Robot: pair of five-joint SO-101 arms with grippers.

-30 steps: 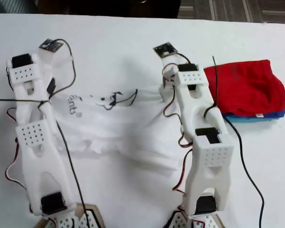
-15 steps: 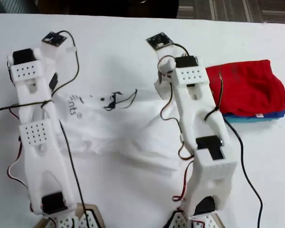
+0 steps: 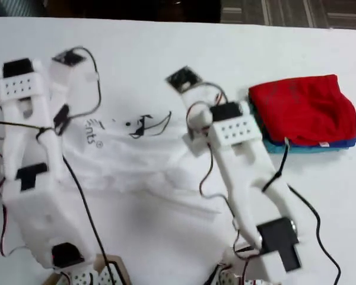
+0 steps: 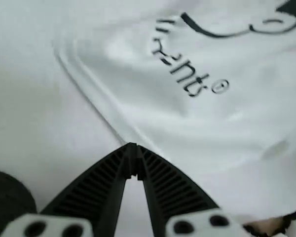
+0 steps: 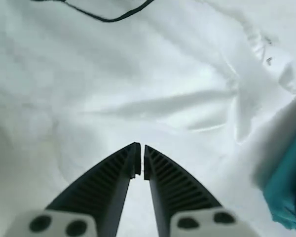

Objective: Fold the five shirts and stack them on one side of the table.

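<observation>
— Where does the white shirt [image 3: 136, 154] lie?
— Spread out and rumpled on the table [image 3: 166, 35], between the two arms. Its black print [image 3: 127, 126] faces up, and the near part is creased into loose folds.
— And the folded ones?
— They are in a stack [image 3: 320, 145] at the table's right side. A red shirt [image 3: 296, 107] is on top, with blue and teal edges showing under it. I cannot tell how many lie beneath.
— What about the left gripper [image 4: 132, 150]?
— It is clenched, fingers pressed together, with its tip at the shirt's hem close to the lettering. It may have a bit of cloth pinched, but the view is too poor to say.
— The right gripper [image 5: 139, 150]?
— Closed as well, with only a hairline slit between the fingers. It is low over wrinkled white cloth, and the stack's teal edge is close by.
— And the arms, seen from above?
— The left arm [image 3: 29, 148] stands over the shirt's left edge. The right arm [image 3: 243, 160] leans across its right part, just beside the stack.
</observation>
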